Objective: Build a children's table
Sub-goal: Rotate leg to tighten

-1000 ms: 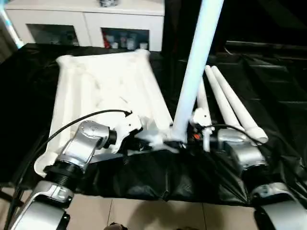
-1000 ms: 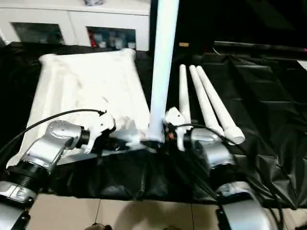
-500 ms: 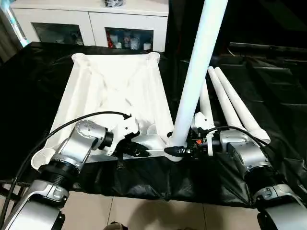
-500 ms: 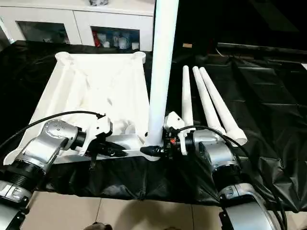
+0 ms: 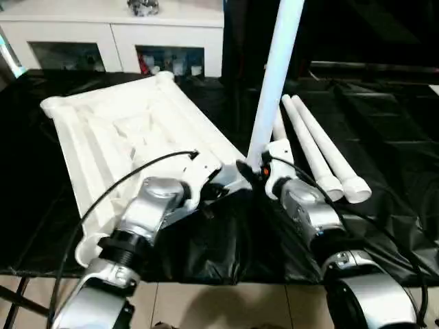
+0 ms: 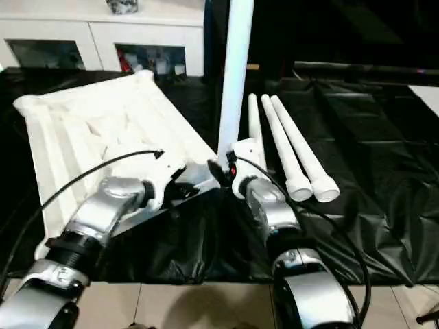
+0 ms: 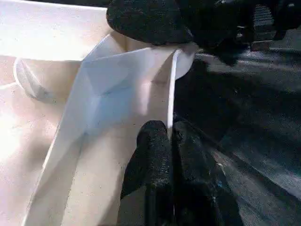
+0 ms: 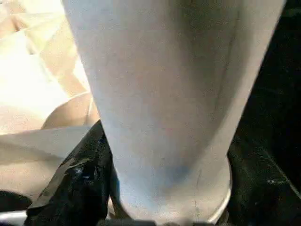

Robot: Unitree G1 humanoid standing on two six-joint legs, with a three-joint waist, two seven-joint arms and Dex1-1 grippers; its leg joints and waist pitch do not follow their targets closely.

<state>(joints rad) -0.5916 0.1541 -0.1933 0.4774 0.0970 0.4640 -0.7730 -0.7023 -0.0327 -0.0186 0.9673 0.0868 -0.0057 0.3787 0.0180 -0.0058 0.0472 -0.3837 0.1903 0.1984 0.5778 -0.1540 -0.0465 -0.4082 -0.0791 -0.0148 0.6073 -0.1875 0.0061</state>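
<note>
The children's table lies in parts on a black cloth. Its white tabletop [image 5: 116,130] rests with the ribbed underside up, turned at an angle. One white leg [image 5: 274,75] stands upright with its foot at the tabletop's near right corner. My right gripper [image 5: 251,168] is shut on that foot, with a black finger [image 8: 80,179] pressed against each side of the tube [image 8: 164,94]. My left gripper [image 7: 170,129] is shut on the tabletop's thin near rim [image 7: 173,89], just left of that corner. Three more legs [image 6: 288,140] lie side by side to the right.
A white cabinet [image 5: 110,34] with glass doors stands behind the cloth. The black cloth [image 5: 391,123] is creased and spreads far to the right. Tiled floor [image 5: 206,308] shows at the near edge. A black cable [image 5: 130,178] arcs over my left forearm.
The tabletop has turned, its far end swinging left, while the loose legs kept their place. My right gripper has closed in on the upright leg's foot. The left grip is unchanged.
</note>
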